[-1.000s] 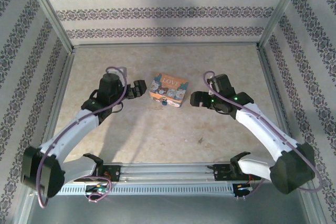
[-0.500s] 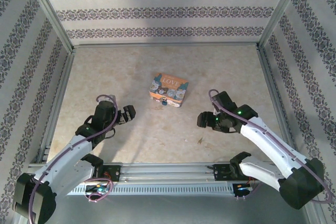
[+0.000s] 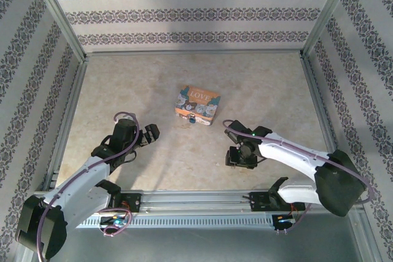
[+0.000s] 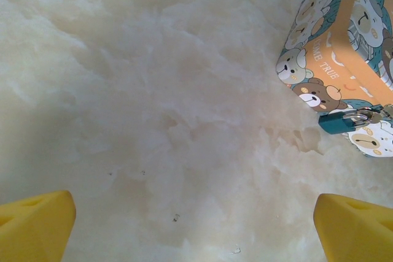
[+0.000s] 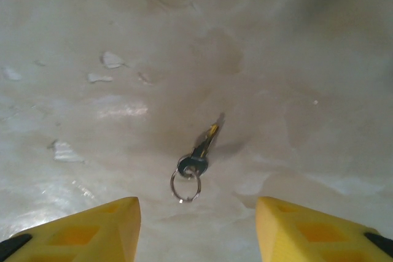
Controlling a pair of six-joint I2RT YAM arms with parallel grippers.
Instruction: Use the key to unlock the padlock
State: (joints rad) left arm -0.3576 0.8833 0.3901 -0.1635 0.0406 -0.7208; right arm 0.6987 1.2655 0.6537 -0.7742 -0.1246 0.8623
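An orange box [image 3: 198,104] lettered "LOVE", with cartoon bears, sits mid-table. A small teal padlock [image 3: 192,121] hangs from the latch on its near side. The left wrist view shows the box [image 4: 344,53] and padlock [image 4: 339,123] at the right edge. A tiny key [image 5: 201,149] on a wire ring [image 5: 185,186] lies flat on the table. My right gripper [image 5: 196,213] hovers over it, open, one yellow finger either side of the ring and touching nothing. From above, that gripper [image 3: 240,158] points down and hides the key. My left gripper [image 3: 150,133] is wide open left of the box, with bare table between its fingertips [image 4: 37,219].
Metal rails and patterned walls [image 3: 196,13] enclose the pale table [image 3: 123,90]. The arm mounting rail [image 3: 196,200] runs along the near edge. Chipped patches [image 5: 110,61] mark the surface beyond the key.
My right arm has swung toward the near edge, coming down over the key with its jaws narrowing. My left arm drew back from the box, then held still.
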